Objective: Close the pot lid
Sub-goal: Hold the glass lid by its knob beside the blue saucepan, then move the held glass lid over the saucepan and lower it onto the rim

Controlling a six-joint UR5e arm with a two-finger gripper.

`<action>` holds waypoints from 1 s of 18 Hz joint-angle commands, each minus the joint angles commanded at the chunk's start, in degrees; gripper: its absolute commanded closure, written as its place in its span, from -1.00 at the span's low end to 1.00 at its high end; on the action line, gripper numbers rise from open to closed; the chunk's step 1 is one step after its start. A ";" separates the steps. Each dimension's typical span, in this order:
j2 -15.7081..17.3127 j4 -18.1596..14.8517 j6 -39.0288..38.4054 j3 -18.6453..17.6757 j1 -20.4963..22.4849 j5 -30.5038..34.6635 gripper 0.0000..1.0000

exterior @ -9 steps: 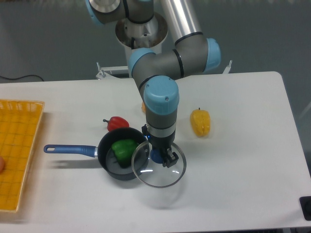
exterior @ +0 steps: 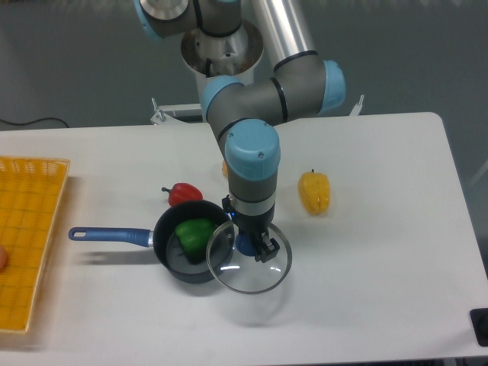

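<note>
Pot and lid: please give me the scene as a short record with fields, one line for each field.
pot: dark saucepan, open, handle pointing left
inside pot: green pepper
pot lid: glass disc, off the pot, its left edge overlapping the pot's right rim
pincer: at the lid's blue knob; grip cannot be confirmed
other items: red pepper behind the pot, yellow pepper to the right, yellow basket at the left edge
task state: lid not yet closed
</note>
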 joint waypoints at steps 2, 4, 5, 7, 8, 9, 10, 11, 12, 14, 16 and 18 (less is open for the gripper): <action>0.00 0.00 0.00 0.17 -0.44 0.35 0.18; -0.09 -0.18 0.00 0.26 -1.40 3.15 0.18; -0.17 -0.26 0.00 0.26 -2.36 4.82 0.18; 0.09 -0.26 -0.09 0.26 -3.16 5.63 0.18; 0.09 -0.26 -0.09 0.26 -3.25 5.80 0.18; -0.09 -0.26 -0.17 0.18 -3.51 6.07 0.18; 0.00 -0.35 -0.26 0.09 -3.95 6.15 0.18; 0.17 -0.61 -0.26 -0.09 -4.30 6.24 0.18; 0.35 -1.49 -0.26 -0.18 -4.48 6.33 0.18; 0.35 -2.72 -0.26 -0.18 -5.01 6.59 0.18; 0.35 -3.77 -0.18 0.00 -5.80 6.95 0.18; 0.35 -5.18 -0.26 0.00 -6.76 7.03 0.18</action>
